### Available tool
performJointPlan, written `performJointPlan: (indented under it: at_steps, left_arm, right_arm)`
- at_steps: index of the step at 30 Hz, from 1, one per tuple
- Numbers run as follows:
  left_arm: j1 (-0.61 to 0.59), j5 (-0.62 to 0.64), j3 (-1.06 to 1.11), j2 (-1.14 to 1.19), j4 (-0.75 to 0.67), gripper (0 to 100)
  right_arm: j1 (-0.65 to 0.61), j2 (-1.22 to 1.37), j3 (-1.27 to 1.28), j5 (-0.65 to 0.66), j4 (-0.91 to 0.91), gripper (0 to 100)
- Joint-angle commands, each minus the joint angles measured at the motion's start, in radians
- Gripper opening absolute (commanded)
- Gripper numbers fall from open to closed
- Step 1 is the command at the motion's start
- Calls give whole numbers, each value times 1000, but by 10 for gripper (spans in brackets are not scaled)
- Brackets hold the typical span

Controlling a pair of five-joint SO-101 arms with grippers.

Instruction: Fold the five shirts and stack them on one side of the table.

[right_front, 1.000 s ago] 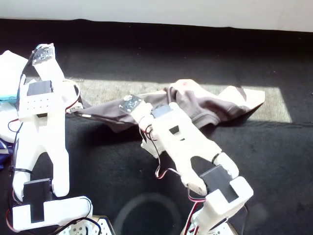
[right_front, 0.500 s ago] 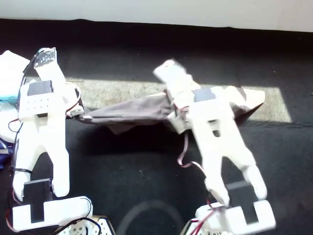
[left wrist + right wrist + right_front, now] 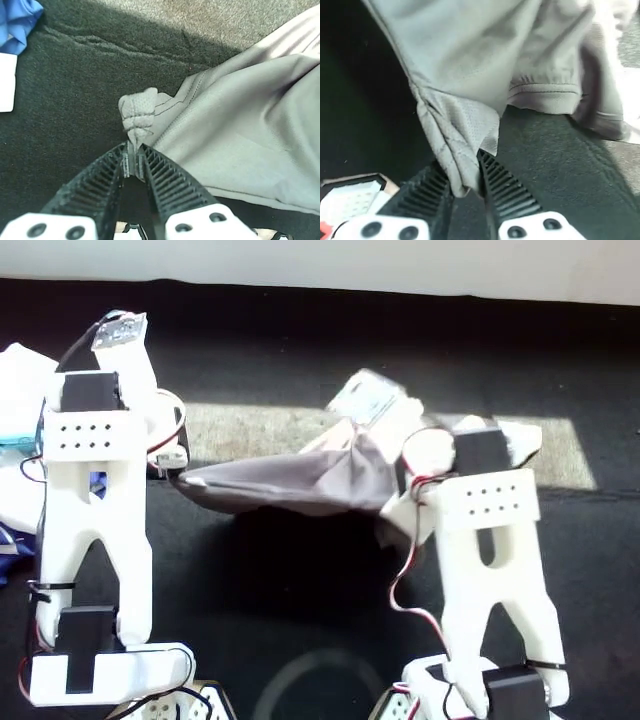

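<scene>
A grey shirt (image 3: pixel 290 478) hangs stretched between the two arms above the dark table (image 3: pixel 300 640) in the high view. My left gripper (image 3: pixel 133 156) is shut on a bunched corner of the grey shirt (image 3: pixel 235 130); in the high view this gripper (image 3: pixel 172 468) sits at the shirt's left end. My right gripper (image 3: pixel 466 172) is shut on a fold of the grey shirt (image 3: pixel 470 55), and in the high view it (image 3: pixel 375 445) holds the shirt's right part, lifted. The rest of the shirt trails onto the sunlit strip behind the right arm.
A pile of white and blue clothes (image 3: pixel 15 430) lies at the table's left edge; a blue cloth (image 3: pixel 17 22) and a white piece (image 3: pixel 6 82) lie near the left gripper. A bright band of sunlight (image 3: pixel 250 425) crosses the table's middle.
The right arm has swung to the right and lifted, pulling the grey shirt taut between the two grippers. The left arm has shifted slightly forward and up with its corner.
</scene>
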Motion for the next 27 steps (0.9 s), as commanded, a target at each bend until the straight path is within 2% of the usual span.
performJointPlan:
  at_steps: [1,5,7,9,13,16,18,21,24,27]
  left_arm:
    - [4,-9,18,-25,-20,9]
    - [-39,-9,136,-27,-118,9]
    - [-76,-9,199,-27,-176,9]
    - [-108,-9,249,-30,-222,9]
    - [-168,-9,300,-27,-276,9]
    - [-202,-9,309,-27,-293,9]
    - [-219,-9,306,-27,-295,9]
    - [-239,-9,306,-33,-295,9]
    - [-257,-9,306,-35,-295,9]
    - [-262,-9,302,-35,-293,9]
  right_arm:
    - [-107,-33,153,14,-8,5]
    - [-222,-41,367,5,-188,9]
    - [-251,-41,443,-77,-291,13]
    - [-263,-42,481,-167,-341,66]
    - [-255,-45,409,-226,-300,238]
    - [-251,-45,269,-226,-211,245]
    - [-205,-44,180,-226,-179,245]
    - [-74,-30,99,-227,-228,244]
    - [22,21,163,-282,-349,204]
    - [33,128,275,-279,-438,163]
